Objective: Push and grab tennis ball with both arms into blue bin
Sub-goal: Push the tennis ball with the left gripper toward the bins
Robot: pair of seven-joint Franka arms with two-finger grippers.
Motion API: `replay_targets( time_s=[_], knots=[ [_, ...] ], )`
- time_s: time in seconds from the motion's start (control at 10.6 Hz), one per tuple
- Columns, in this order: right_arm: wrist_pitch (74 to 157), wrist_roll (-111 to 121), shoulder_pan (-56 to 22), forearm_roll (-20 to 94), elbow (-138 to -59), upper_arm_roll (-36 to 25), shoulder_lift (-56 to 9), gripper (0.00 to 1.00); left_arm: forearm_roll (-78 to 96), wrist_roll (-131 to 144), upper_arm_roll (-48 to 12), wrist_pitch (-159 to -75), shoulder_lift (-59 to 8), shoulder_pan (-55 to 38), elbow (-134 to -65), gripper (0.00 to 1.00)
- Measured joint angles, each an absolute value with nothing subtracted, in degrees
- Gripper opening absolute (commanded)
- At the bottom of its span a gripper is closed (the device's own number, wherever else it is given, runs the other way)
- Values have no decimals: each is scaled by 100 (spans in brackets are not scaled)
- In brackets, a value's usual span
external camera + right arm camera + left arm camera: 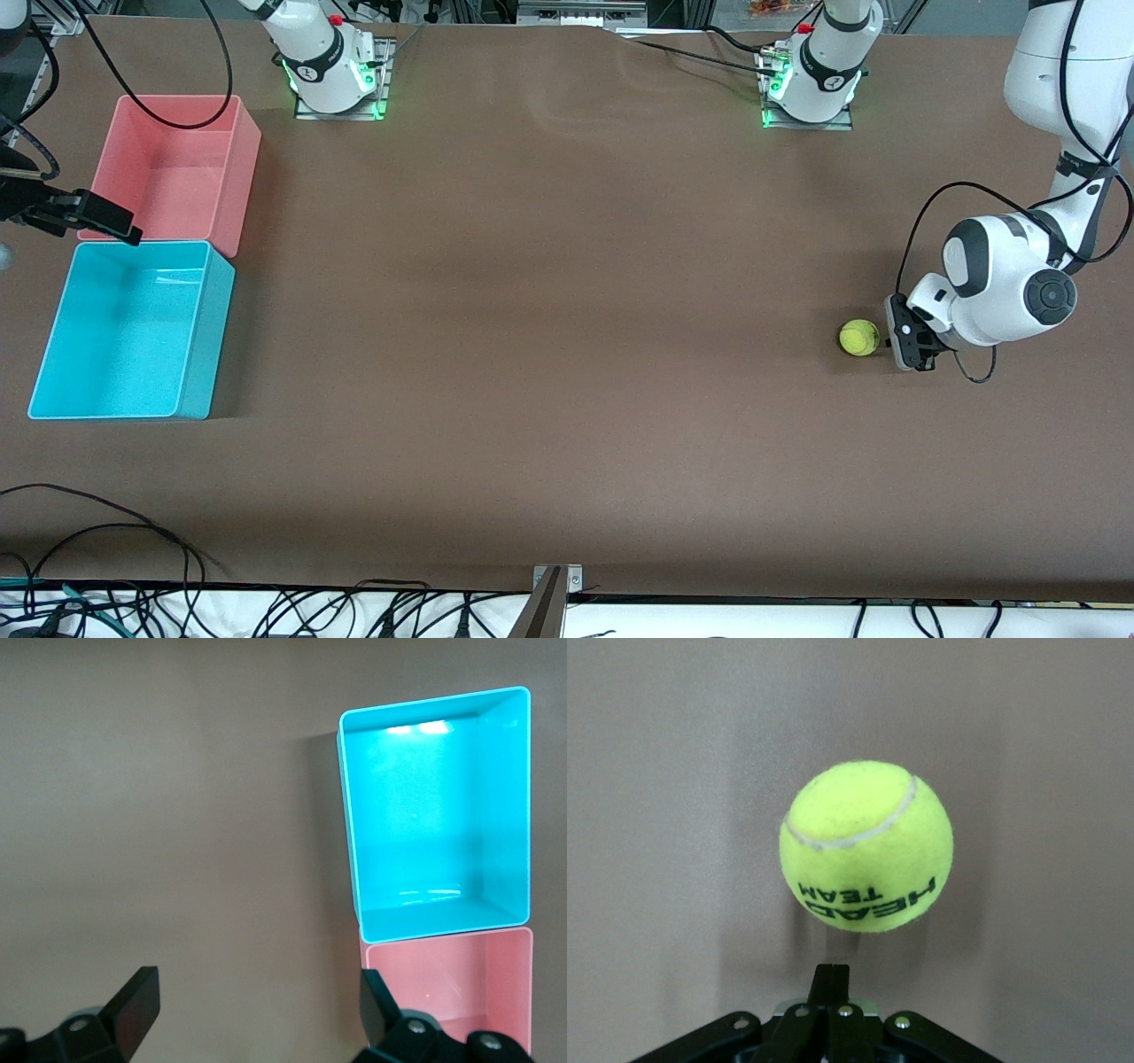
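The tennis ball [858, 337] lies on the brown table toward the left arm's end; it is yellow-green with black lettering [866, 847]. My left gripper [888, 341] sits low just beside it, on the side away from the bins. Its fingers [833, 979] are pressed together with nothing between them, and a small gap separates them from the ball. The blue bin [133, 328] stands at the right arm's end of the table and holds nothing [434, 815]. My right gripper [111, 220] hangs open high over the table beside the bins' inner edge, its fingers [137, 1005] wide apart around nothing.
A pink bin [168, 177] [452, 983] touches the blue bin, farther from the front camera. The two arm bases [337, 80] [811, 84] stand along the far edge of the table. Black cables [106, 532] and a metal bracket [556, 580] lie at the near edge.
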State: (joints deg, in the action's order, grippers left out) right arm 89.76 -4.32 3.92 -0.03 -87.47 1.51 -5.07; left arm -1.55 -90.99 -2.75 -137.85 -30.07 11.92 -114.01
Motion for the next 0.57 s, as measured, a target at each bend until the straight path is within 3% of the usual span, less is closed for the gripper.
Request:
replay_targets(
  time_s=[0.38, 0.57],
  knots=[
    [8976, -431, 392, -3, -8747, 151, -509, 100, 161, -9031, -463, -13798, -3093, 1118, -11401, 0],
    [8976, -431, 393, -3, -8747, 150, -511, 100, 296, -7870, -891, -13855, -3147, 905, -11398, 0]
  ],
)
